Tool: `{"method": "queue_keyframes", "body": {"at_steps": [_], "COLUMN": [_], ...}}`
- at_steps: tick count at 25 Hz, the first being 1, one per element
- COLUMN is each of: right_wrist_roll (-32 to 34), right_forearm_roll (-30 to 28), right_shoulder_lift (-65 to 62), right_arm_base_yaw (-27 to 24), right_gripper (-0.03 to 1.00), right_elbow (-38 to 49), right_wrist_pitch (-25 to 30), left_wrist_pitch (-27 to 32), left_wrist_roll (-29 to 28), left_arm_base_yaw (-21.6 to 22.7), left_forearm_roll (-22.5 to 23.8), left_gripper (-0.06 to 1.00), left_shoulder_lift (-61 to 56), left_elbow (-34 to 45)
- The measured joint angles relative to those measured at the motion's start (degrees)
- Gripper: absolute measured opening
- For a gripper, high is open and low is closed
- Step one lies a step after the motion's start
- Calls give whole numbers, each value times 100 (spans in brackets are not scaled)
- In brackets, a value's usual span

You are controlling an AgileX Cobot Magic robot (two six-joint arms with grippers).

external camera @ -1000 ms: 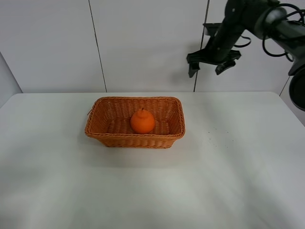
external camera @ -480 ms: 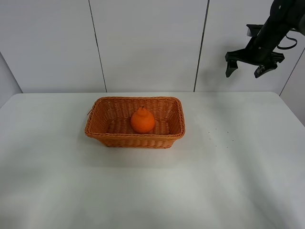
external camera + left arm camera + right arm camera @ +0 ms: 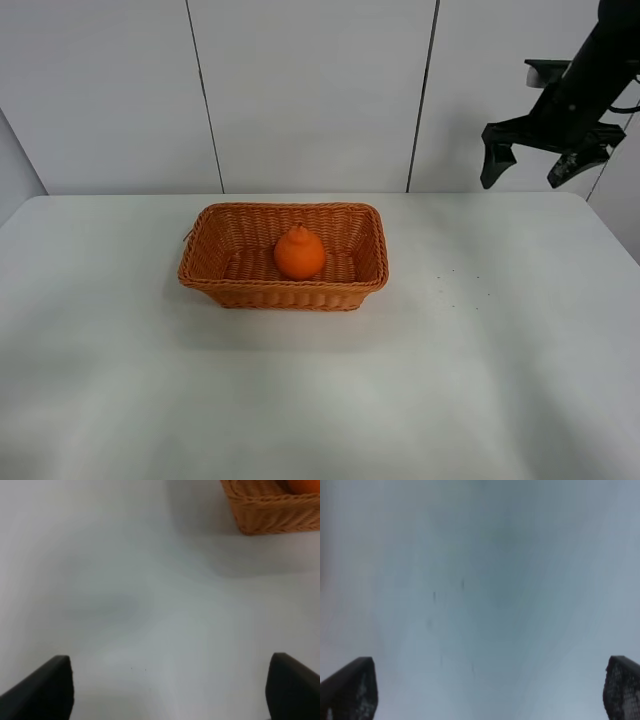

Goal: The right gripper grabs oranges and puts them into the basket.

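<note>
Across the whole lower scene: a white tabletop [image 3: 320, 380], pale panelled wall [image 3: 300, 90] behind. Left of centre toward the wall, resting on that surface: the wicker basket [image 3: 228, 284], long side facing the high camera. Inside it, right of its middle: the orange [image 3: 299, 254], knob upward, sitting on the woven floor. Far right and high, well apart from the basket, raised clear above the back edge: the right arm [image 3: 600, 60], slanting down from the corner to the right gripper [image 3: 535, 167]. Fingers [image 3: 492, 165] pointing downward, spread wide, holding nothing; same wide gap seen from the right wrist, only faintly speckled surface between the dark tips. High over the bare surface near the basket's corner: the left gripper [image 3: 167, 690], fingers [image 3: 42, 690] likewise set far apart and empty.
</note>
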Motion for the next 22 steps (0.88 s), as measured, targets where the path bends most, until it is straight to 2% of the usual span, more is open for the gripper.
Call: {"method": "queue_keyframes", "body": {"at_steps": [6,14,16,18,20,22], "right_wrist_roll": [0,0,0,0,0,0], "right_forearm_roll": [-74,-84,-84,-84,-90,-90], "right_shoulder_lift": [-1743,-4855,-5720,-6676,-7565,-8427], "right_arm_base_yaw": [0,0,0,0,0,0], "right_gripper": [69,69,69,69,69,69], "right_elbow": [1919,4795,5416,6002,6424,6669], "right_wrist_pitch": [6,4,-200,-638,-1034,-1181], "left_wrist_pitch": [0,0,0,0,0,0], "left_wrist_roll": [0,0,0,0,0,0], "left_arm_base_yaw": [0,0,0,0,0,0], "left_forearm_roll": [0,0,0,0,0,0], "left_gripper": [88,88,88,88,88,88], "left_shoulder_lift": [0,0,0,0,0,0], "left_elbow": [0,0,0,0,0,0]}}
